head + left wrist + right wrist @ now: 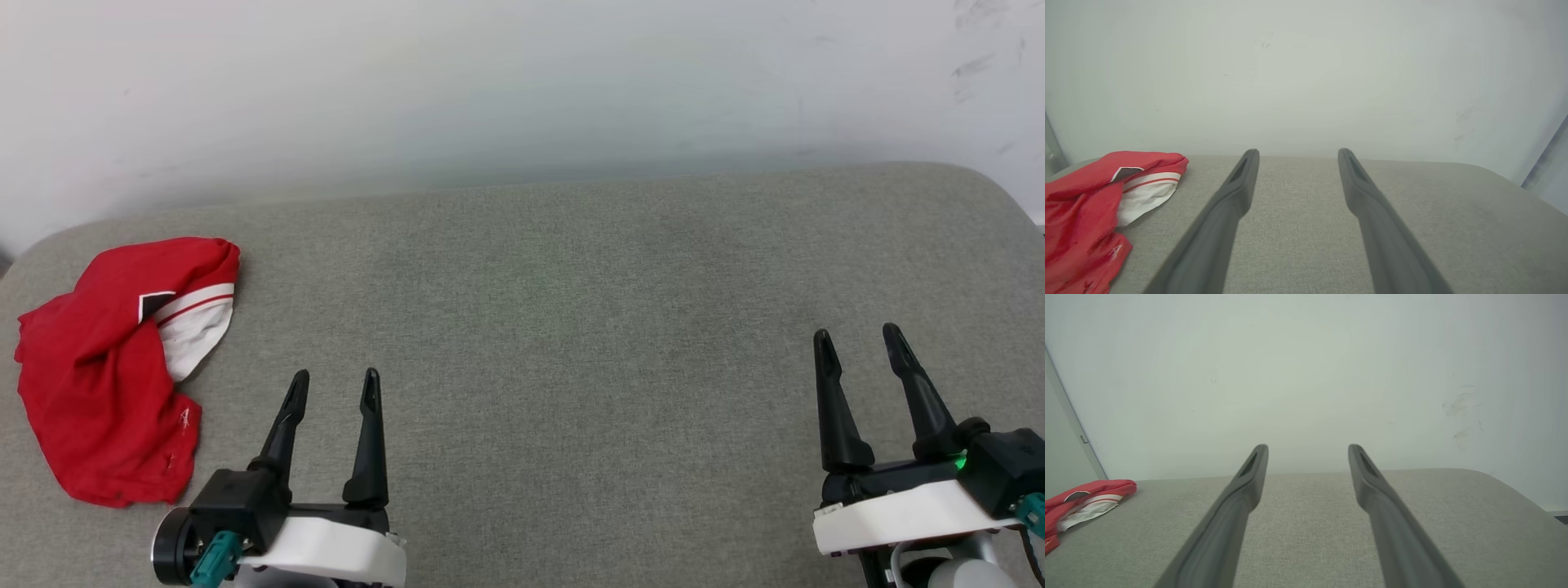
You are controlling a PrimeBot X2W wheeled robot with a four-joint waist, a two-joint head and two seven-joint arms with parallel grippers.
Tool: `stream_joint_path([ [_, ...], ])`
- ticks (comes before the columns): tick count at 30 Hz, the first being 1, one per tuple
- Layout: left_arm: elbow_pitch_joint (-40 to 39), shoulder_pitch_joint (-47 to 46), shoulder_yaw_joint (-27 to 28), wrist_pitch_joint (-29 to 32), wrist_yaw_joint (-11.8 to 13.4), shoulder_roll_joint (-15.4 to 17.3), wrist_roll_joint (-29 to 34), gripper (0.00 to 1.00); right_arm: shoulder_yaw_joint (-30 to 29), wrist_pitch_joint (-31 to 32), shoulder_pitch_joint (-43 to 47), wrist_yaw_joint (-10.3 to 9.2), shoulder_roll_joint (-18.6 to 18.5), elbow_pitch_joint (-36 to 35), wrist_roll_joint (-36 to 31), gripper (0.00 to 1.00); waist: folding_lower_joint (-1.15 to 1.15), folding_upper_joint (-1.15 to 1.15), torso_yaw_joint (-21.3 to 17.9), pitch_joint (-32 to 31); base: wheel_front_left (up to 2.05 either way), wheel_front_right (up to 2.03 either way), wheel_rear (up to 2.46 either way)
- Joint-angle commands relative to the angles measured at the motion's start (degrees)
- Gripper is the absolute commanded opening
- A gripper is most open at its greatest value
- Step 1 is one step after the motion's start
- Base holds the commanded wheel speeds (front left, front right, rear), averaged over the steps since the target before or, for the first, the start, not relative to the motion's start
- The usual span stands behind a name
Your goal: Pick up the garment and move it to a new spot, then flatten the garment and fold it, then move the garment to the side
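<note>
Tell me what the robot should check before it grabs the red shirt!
1. Left gripper open with nothing in it: ok.
2. Right gripper open with nothing in it: ok.
3. Garment in sight, lying on the left end of the grey surface: ok.
4. Closest gripper chosen: the left gripper is beside the garment and the right one is far across: ok.
5. Garment lying flat: not ok. It is bunched up, with a white sleeve poking out.
6. Which side faces up: cannot tell.

Black tapered fingers [371, 441], white wrist shells [326, 549]; teal connectors [214, 558]
</note>
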Motion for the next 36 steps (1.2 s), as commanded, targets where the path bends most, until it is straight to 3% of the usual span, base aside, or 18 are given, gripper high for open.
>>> stream_joint_path([
  [1, -0.29, 0.39, 0.51, -0.40, -0.65, -0.31, 0.62, 1.00, -0.04, -0.34, 0.36, -0.02, -0.04, -0.55, -0.07, 1.00, 0.00, 0.00, -0.04, 0.02, 0.00, 0.00, 0.00],
  [8, 0.50, 2.35, 7.21, -1.21, -9.13, -4.40, 4.37, 1.00, -0.91, -1.18, 0.90, -0.02, -0.04, 0.34, -0.36, 1.00, 0.00, 0.00, -0.34, 0.04, 0.00, 0.00, 0.00],
  [15, 1.11, 3.21, 10.56, -2.03, -13.92, -7.10, 8.94, 1.00, -1.23, -1.94, 1.06, -0.02, -0.02, 0.96, -1.77, 1.00, 0.00, 0.00, -0.62, 0.09, 0.00, 0.00, 0.00],
  [27, 0.85, 3.83, 10.86, -3.22, -15.42, -8.15, 17.22, 1.00, -0.67, -3.17, 1.69, -0.02, -0.01, 1.17, -6.60, 1.00, 0.00, 0.00, 0.89, 0.06, 0.00, 0.00, 0.00],
  [36, 0.94, 3.08, 11.62, -3.17, -15.46, -8.31, 17.30, 1.00, -0.35, -3.12, 1.97, -0.02, 0.00, 1.60, -6.44, 1.00, 0.00, 0.00, 7.11, 0.64, 0.00, 0.00, 0.00],
])
